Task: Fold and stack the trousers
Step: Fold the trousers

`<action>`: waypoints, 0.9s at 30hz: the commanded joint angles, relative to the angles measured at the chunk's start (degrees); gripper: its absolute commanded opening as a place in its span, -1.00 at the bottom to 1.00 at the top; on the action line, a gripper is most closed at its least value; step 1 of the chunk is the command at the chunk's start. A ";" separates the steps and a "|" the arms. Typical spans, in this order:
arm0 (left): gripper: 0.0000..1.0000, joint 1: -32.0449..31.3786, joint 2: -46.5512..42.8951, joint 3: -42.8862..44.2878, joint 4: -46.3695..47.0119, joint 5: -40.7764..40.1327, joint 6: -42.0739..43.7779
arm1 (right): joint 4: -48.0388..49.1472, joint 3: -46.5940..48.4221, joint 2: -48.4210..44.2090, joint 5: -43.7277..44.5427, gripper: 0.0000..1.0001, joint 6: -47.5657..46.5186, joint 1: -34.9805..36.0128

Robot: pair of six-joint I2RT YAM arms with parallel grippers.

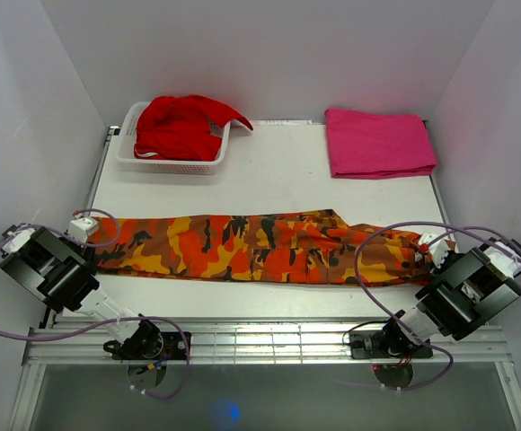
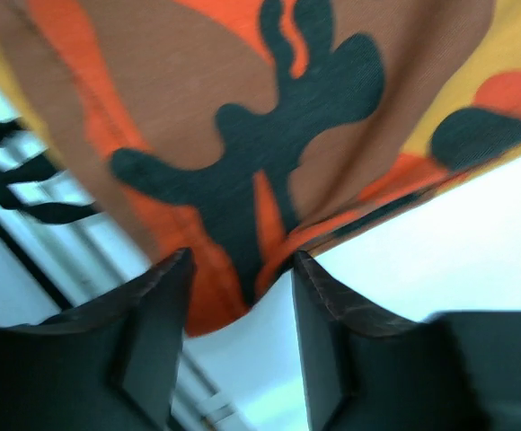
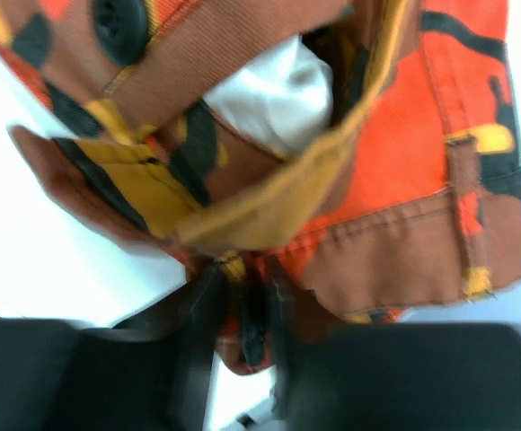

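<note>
— Where are the trousers (image 1: 260, 247)?
— Stretched flat across the surface (image 1: 269, 171), from 9 to 3 o'clock.
— And the arms?
— The left arm (image 1: 54, 269) sits low at 9 o'clock and the right arm (image 1: 463, 292) at 3. The left fingers (image 2: 157, 314) stand apart with leg cloth hanging between them. The right fingers (image 3: 202, 314) are narrow, pinching the waistband.

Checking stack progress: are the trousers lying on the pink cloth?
No, the trousers lie stretched out in front, apart from the pink cloth at the back.
</note>
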 commanded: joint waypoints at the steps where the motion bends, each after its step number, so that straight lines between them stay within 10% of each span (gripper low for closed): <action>1: 0.28 1.66 -2.07 7.32 -5.54 0.81 4.83 | 2.36 5.96 -0.51 1.26 -0.26 -24.09 -0.47; 8: 0.39 1.49 -5.41 18.31 -20.14 9.78 7.04 | -7.05 12.47 -2.79 -3.23 0.75 -20.39 -0.47; 27: 0.23 -21.01 -15.80 -12.34 14.47 0.22 -33.91 | -13.57 22.50 -2.80 0.87 0.86 -4.08 2.07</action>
